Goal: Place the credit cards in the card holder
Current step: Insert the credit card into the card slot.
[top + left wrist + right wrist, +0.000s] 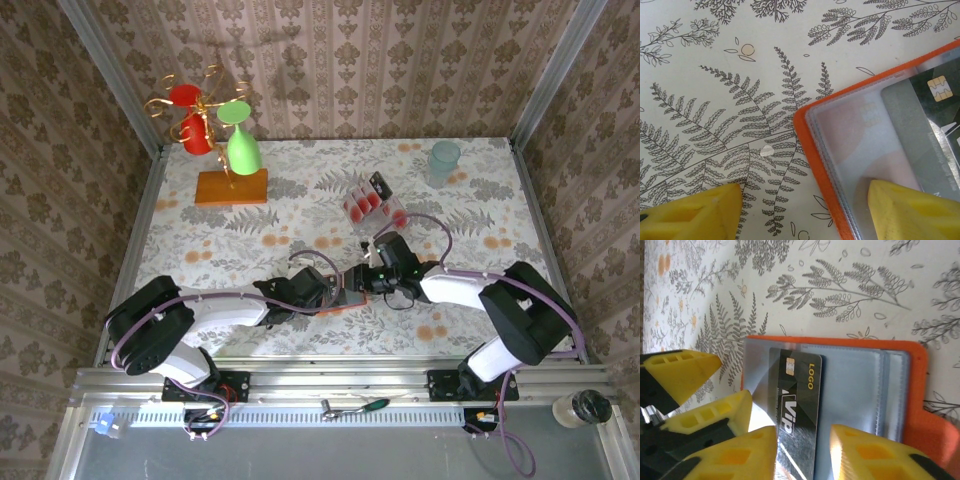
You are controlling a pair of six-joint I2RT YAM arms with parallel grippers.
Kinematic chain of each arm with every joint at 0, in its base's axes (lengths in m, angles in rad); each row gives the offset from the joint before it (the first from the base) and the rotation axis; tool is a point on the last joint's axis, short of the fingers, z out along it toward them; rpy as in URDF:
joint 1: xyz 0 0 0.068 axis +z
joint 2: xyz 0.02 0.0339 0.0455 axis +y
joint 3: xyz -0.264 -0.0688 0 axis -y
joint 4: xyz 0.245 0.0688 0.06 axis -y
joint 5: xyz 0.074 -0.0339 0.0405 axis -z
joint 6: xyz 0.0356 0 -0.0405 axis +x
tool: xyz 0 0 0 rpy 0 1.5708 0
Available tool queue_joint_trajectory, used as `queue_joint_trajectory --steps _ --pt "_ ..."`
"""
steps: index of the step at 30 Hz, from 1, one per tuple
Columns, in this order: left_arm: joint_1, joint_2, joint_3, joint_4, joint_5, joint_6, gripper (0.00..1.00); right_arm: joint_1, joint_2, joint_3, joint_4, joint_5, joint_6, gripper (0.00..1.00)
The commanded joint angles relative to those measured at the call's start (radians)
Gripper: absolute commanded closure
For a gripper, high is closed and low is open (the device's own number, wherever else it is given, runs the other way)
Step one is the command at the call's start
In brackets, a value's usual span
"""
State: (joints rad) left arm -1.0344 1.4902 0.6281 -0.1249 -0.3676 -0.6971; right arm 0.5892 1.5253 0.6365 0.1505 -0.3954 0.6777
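Top view: left claw (328, 290) and right claw (366, 277) meet over the open wallet (340, 308); spare cards (368, 203) lie well beyond the right claw.
Left wrist: claw spread, one finger (915, 212) on the wallet.
Right wrist: claw slightly parted, black card (795, 400) loose between its fingers.

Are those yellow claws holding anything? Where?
Seemingly nothing. The right gripper straddles the black card's near end with jaws apart, a gap beside it. The left gripper is open, one finger over the card holder.

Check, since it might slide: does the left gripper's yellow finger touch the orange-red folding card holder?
Cannot tell: in the left wrist view the yellow finger overlaps the card holder, height unclear.
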Motion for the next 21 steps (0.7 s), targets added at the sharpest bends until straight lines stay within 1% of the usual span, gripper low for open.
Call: queue_joint_trajectory --steps 1,4,6,15,21 --pt "-0.003 0.009 -0.028 -0.024 -0.01 -0.001 0.31 -0.003 -0.015 0.054 -0.125 0.021 -0.066 0.75" --pt "-0.001 0.004 -0.034 -0.018 -0.008 -0.001 0.31 -0.003 0.017 0.081 -0.128 0.005 -0.067 0.83" --pt "0.001 0.001 -0.036 -0.015 -0.008 0.001 0.31 0.004 0.039 0.097 -0.124 0.001 -0.064 0.86" --pt "0.008 0.001 -0.036 -0.005 -0.002 0.009 0.31 0.048 0.144 0.135 -0.121 0.038 -0.064 0.86" --pt "0.021 -0.012 -0.024 -0.007 0.006 0.027 0.31 0.08 0.196 0.155 -0.107 0.04 -0.046 0.89"
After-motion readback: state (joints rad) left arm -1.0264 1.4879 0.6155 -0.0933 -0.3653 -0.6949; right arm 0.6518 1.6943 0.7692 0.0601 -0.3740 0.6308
